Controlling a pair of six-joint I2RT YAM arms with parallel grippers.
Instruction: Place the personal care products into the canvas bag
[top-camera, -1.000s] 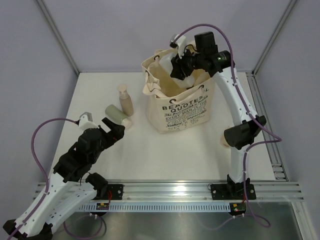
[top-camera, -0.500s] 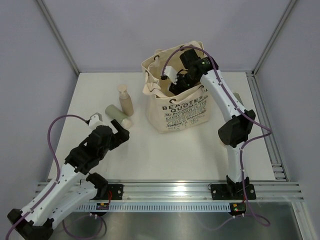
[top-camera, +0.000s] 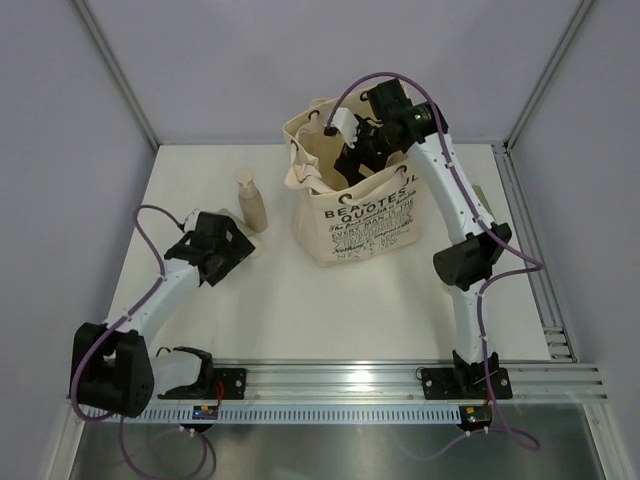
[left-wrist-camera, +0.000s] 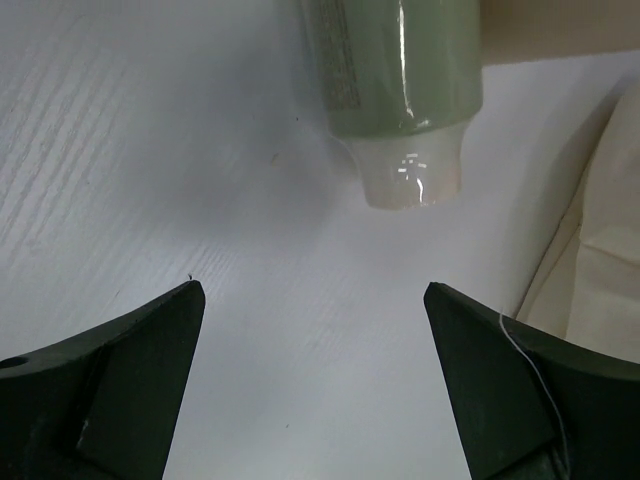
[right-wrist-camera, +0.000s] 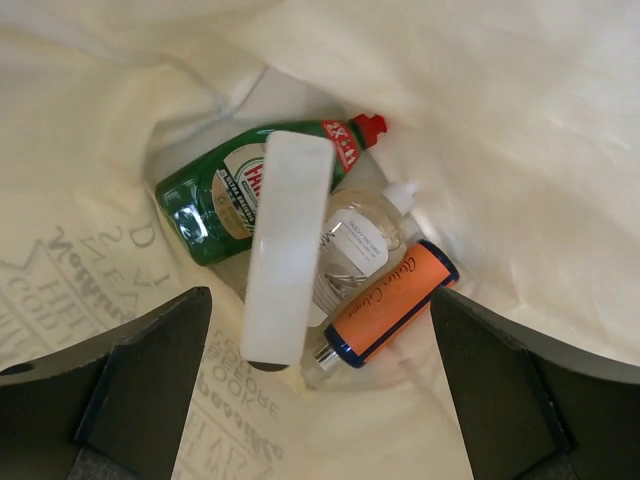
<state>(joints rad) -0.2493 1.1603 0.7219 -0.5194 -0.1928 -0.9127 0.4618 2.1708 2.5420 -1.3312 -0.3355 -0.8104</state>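
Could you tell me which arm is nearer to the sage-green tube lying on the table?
Left. The left arm holds its open jaws just short of the sage-green tube; the right arm has its jaws over the canvas bag, well away.

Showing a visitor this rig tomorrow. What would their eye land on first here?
The big lettered canvas bag at the back, the open right gripper at its mouth. Inside lie a green red-capped bottle, a white tube and an orange-labelled bottle. To its left, the open left gripper faces a sage-green tube near an upright beige pump bottle.
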